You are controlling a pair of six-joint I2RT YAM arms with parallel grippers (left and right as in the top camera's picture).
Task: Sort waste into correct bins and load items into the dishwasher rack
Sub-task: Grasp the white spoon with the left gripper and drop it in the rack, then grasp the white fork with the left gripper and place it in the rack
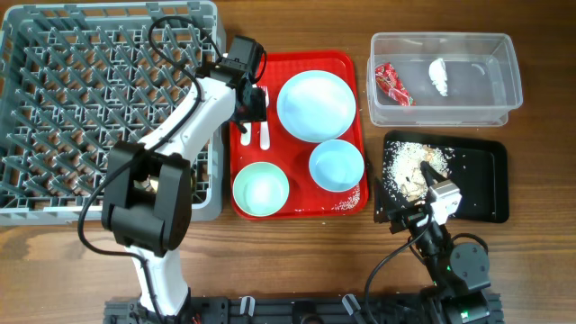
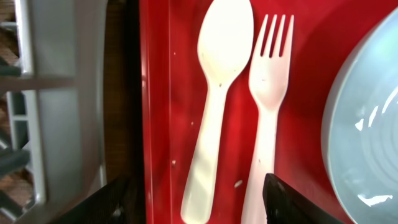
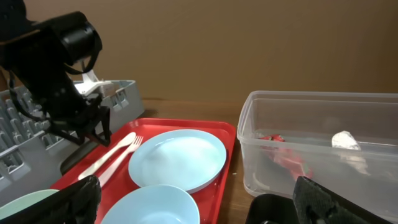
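My left gripper (image 1: pixel 250 106) (image 2: pixel 202 205) is open, low over the red tray, its fingers either side of the white spoon (image 2: pixel 217 93) and fork (image 2: pixel 267 106) handles. The pale-blue plate (image 1: pixel 315 105), a blue bowl (image 1: pixel 337 166) and a green bowl (image 1: pixel 261 189) sit on that tray. The grey rack (image 1: pixel 90 108) stands at the left. The clear tub (image 1: pixel 445 81) holds the red wrapper (image 1: pixel 392 84) and white tissue (image 1: pixel 439 76). The black tray (image 1: pixel 477 180) holds food scraps (image 1: pixel 407 166). My right gripper (image 1: pixel 432 202) (image 3: pixel 205 205) is open and empty above the black tray's front left. The yellow cup is out of view.
The red serving tray (image 1: pixel 346 63) lies between the rack and the bins. A few rice grains lie on its front right corner. The left arm's cable loops over the rack. The right arm's base (image 1: pixel 468 261) sits at the front edge.
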